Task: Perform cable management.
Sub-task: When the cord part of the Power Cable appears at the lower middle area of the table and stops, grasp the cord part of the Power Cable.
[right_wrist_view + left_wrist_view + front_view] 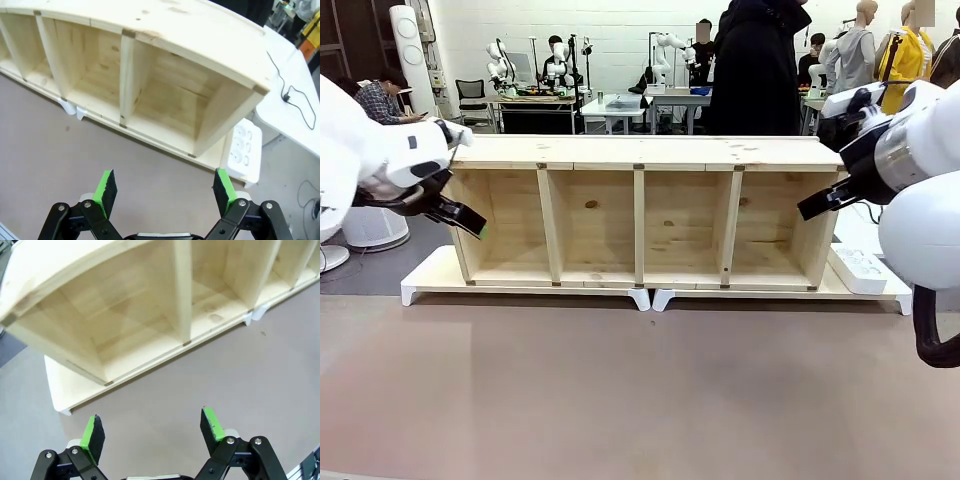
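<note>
**Both pincers wide at the shelf's ends, cord off to the right**

My left gripper hangs just beside the left end of the long pale wooden shelf unit. The shelf lies toward the far edge of the brown tabletop, with four open compartments facing me. In the left wrist view my green-padded fingers stand wide apart over bare tabletop, holding nothing, before the leftmost compartment. The shelf rests on low white base boards. Behind it, right of the middle, stands a person in a black coat. My right gripper hangs near the shelf's right end, and the right wrist view shows it spread wide and empty. A white rectangular power strip lies just beside that end of the shelf. The thin black cable lies farther right in loose bends on a white side surface, beyond the tabletop's right edge and well apart from both grippers.
</note>
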`<state>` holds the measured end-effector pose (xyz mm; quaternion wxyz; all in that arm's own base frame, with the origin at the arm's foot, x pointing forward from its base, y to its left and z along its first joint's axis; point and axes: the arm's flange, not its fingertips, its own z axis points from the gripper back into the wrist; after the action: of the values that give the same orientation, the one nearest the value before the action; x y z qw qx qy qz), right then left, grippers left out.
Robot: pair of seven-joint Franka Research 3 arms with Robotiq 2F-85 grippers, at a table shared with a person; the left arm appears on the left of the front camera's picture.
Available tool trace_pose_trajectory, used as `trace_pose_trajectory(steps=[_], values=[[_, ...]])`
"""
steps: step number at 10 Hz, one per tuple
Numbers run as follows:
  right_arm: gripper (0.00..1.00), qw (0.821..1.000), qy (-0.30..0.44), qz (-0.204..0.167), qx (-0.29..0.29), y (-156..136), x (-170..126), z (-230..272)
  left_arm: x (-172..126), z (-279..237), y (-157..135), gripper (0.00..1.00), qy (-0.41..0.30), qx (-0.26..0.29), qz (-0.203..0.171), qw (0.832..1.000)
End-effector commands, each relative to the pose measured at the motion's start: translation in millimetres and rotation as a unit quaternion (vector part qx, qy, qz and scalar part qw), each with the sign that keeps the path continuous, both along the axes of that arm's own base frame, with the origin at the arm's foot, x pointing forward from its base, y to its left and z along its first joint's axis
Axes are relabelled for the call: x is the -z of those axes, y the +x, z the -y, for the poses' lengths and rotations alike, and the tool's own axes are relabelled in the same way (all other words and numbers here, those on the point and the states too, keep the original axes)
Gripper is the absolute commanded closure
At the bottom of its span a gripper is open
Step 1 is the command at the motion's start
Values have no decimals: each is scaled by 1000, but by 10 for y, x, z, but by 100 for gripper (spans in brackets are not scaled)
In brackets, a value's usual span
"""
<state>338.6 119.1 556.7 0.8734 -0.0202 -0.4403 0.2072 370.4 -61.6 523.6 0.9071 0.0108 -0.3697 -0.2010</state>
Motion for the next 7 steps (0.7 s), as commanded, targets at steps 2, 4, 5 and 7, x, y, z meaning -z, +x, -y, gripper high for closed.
trace_pose_trajectory(steps=[2, 4, 5, 7], values=[[0, 999, 25, -7, 32, -1361, 1348, 578, 993, -479, -1259, 0, -36, -16, 34, 999], [0, 998, 30, -24, 41, -1468, 1425, 586, 993, -535, -1459, 0, -44, -19, 67, 997], [0, 998, 32, -31, 44, -1529, 1452, 584, 984, -501, -1570, 0, -38, -17, 82, 996], [0, 998, 38, -28, 48, -1585, 1471, 605, 977, -424, -1662, 0, -27, -17, 90, 995]])
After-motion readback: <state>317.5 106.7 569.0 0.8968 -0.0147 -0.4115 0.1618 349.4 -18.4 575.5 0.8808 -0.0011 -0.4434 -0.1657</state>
